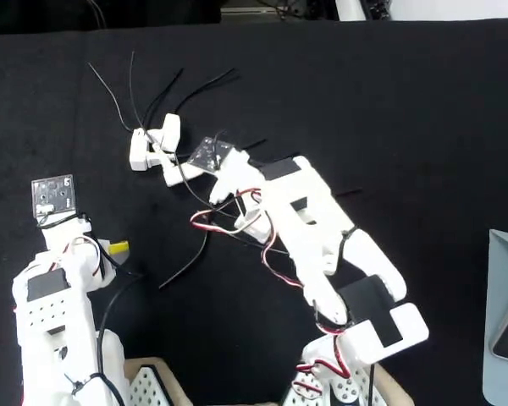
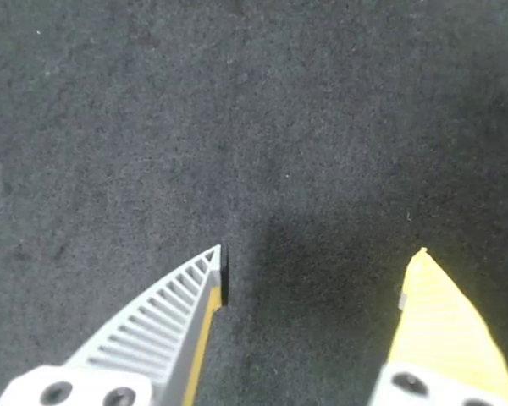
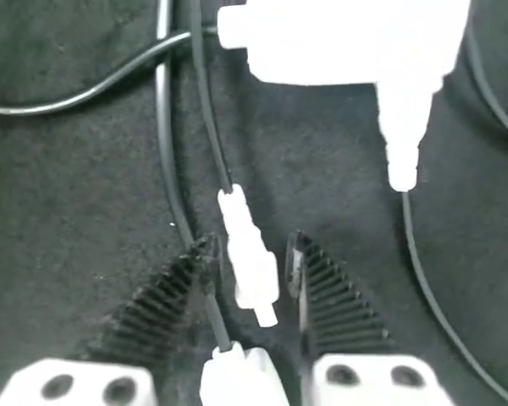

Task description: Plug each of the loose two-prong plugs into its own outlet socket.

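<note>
From above: finds a black-covered bench [image 1: 389, 101] with a cluster of white plug and socket bodies [image 1: 152, 145] left of centre, thin black wires [image 1: 118, 97] fanning away from them. Places the right arm [image 1: 322, 228] slanting in from the near edge, front end just beside that cluster. Places the left arm [image 1: 55, 296] at the near left corner, well apart from the cluster, a yellow finger [image 1: 118, 248] poking out at its side. Notes a grey object [image 1: 506, 313] at the right edge.

From the left wrist: looks down past the left gripper [image 2: 322, 254], released, with a pale ribbed finger [image 2: 173, 313] and the yellow one spread wide, black cloth between them.

From the right wrist: looks down past the right gripper [image 3: 252, 245], released, with dark ribbed fingers [image 3: 165, 304] standing either side of a small white plug [image 3: 250, 258] that lies on the cloth, a narrow gap on each side. Follows a black wire off the plug's far end. Farther off, picks out a large white block [image 3: 339, 38] with a narrower white piece [image 3: 402, 144] jutting from one corner and a wire trailing from its tip; cannot tell whether that piece is a seated plug.
</note>
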Robot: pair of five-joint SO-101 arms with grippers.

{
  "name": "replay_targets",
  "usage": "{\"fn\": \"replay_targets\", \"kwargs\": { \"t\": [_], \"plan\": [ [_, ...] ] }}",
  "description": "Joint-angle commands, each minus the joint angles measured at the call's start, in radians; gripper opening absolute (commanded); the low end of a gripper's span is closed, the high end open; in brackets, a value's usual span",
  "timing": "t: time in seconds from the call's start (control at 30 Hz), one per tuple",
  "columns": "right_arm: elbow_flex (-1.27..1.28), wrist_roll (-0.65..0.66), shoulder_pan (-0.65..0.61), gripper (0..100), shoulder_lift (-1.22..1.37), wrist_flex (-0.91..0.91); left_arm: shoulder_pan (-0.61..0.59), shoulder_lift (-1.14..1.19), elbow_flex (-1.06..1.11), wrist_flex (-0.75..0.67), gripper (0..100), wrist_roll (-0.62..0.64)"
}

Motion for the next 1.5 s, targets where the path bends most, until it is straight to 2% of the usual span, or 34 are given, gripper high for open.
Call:
{"fn": "replay_targets", "kwargs": {
  "t": [0.0,0.1,0.23,0.33,0.5,0.63,0.87,1.37,1.47],
  "plan": [
    [-0.028,0.026,-0.014,12.8,-0.004,0.009,0.015,-0.014,-0.005,-0.018,33,-0.015],
    [-0.028,0.028,0.005,12.8,-0.004,0.015,0.015,-0.014,-0.005,-0.018,33,-0.015],
    [-0.028,0.137,0.040,12.7,0.015,0.015,0.015,-0.014,-0.005,-0.018,33,-0.015],
    [-0.028,0.152,0.038,12.7,0.058,0.015,0.015,-0.014,-0.005,-0.018,33,-0.015],
    [-0.054,0.150,0.043,11.9,0.077,0.015,0.015,-0.014,-0.005,-0.018,33,-0.015],
    [-0.076,0.144,0.044,6.4,0.077,0.015,0.015,-0.014,-0.005,-0.018,33,-0.015],
    [-0.079,0.143,0.040,13.8,0.077,0.044,0.015,-0.014,-0.007,-0.018,33,-0.015],
    [-0.107,0.141,0.034,1.1,0.048,0.051,0.015,-0.014,-0.007,-0.020,33,-0.015],
    [-0.111,0.092,0.044,1.2,-0.033,0.094,0.015,-0.014,-0.008,-0.020,33,-0.015]
  ]
}}
